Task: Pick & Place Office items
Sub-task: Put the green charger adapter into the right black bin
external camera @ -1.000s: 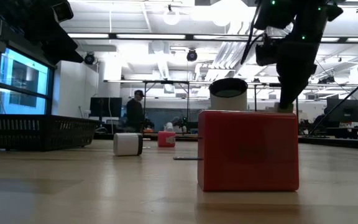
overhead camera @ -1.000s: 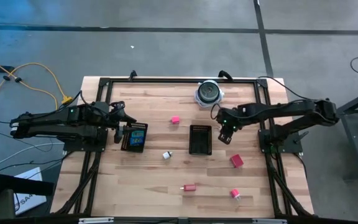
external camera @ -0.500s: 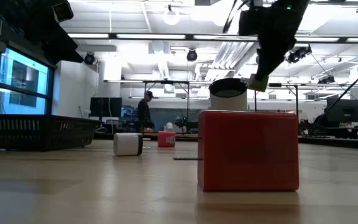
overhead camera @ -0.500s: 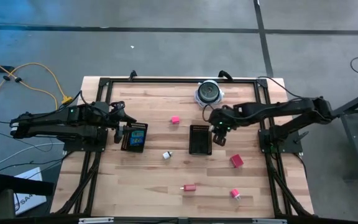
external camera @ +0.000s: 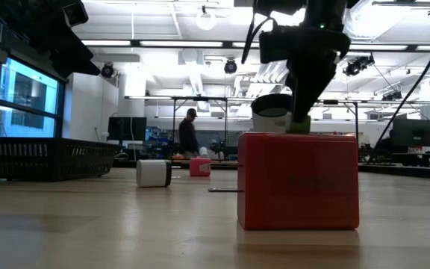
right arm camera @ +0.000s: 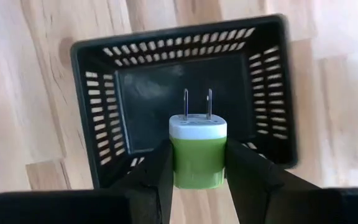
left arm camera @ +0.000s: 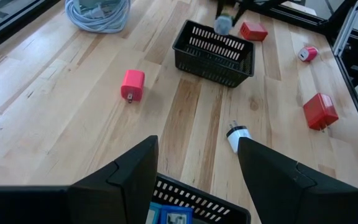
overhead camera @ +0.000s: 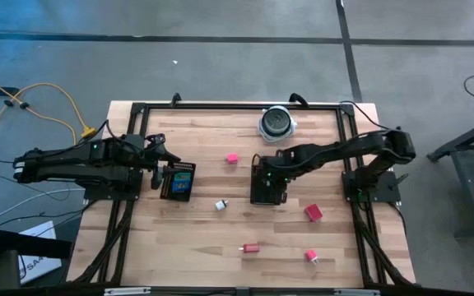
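Table (overhead camera: 196,238): two trays. Left tray (overhead camera: 178,182) under left gripper (overhead camera: 156,164), holding items. Centre tray (overhead camera: 265,184) below right gripper (right arm camera: 197,171), which holds a charger (right arm camera: 197,152) over it. Disc (overhead camera: 276,122) behind centre tray. Loose blocks: one (overhead camera: 232,159) between trays, toward the back; one (overhead camera: 220,205) between them, nearer front; three (overhead camera: 313,213) front right.

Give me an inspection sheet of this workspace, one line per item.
Surface: wooden table, black frame.
Job's things: green charger held over the middle mesh tray; pink plug, white plug and three red pieces loose; blue items in the left mesh tray.
Clutter: grey-and-black disc.
Hands: right hand shut on the charger; left hand open above the left tray.
Cables: yellow cable on the floor; coiled cable on the table.
Surroundings: a person far behind.
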### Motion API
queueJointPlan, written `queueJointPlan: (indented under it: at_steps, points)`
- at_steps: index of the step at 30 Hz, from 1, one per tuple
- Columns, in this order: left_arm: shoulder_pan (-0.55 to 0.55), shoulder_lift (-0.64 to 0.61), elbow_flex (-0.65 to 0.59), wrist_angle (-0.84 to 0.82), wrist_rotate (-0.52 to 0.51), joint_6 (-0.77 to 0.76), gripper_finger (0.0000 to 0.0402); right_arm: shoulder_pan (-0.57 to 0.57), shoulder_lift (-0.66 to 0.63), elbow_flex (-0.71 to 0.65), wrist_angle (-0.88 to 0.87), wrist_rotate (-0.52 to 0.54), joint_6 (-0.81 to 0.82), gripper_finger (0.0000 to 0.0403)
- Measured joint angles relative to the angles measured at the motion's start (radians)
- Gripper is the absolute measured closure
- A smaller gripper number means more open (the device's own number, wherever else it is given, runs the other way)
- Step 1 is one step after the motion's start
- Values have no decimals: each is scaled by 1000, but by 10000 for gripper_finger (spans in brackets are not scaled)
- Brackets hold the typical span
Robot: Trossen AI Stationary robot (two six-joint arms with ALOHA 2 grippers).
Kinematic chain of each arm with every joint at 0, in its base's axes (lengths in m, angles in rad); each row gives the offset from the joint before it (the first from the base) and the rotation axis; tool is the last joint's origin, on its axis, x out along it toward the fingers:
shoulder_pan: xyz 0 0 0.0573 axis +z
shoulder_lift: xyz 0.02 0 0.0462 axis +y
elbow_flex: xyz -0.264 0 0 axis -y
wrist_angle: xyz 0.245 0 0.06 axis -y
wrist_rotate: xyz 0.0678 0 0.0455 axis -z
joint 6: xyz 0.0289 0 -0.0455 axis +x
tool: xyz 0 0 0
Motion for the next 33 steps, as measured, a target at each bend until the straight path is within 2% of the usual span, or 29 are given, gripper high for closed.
queueJointPlan:
  at_steps: [6, 14, 22, 33]
  points:
    - [0, 0, 0, 0, 0, 0, 186, 30, 55, 0, 75, -27, 18, 291]
    - [0, 0, 0, 0, 0, 0, 186, 62, 102, 0, 73, -52, 37, 291]
    - [0, 0, 0, 0, 0, 0, 186, 80, 104, -2, 76, -19, 48, 291]
    - [0, 0, 0, 7, 0, 0, 186, 77, 188, -4, 89, -49, 44, 291]
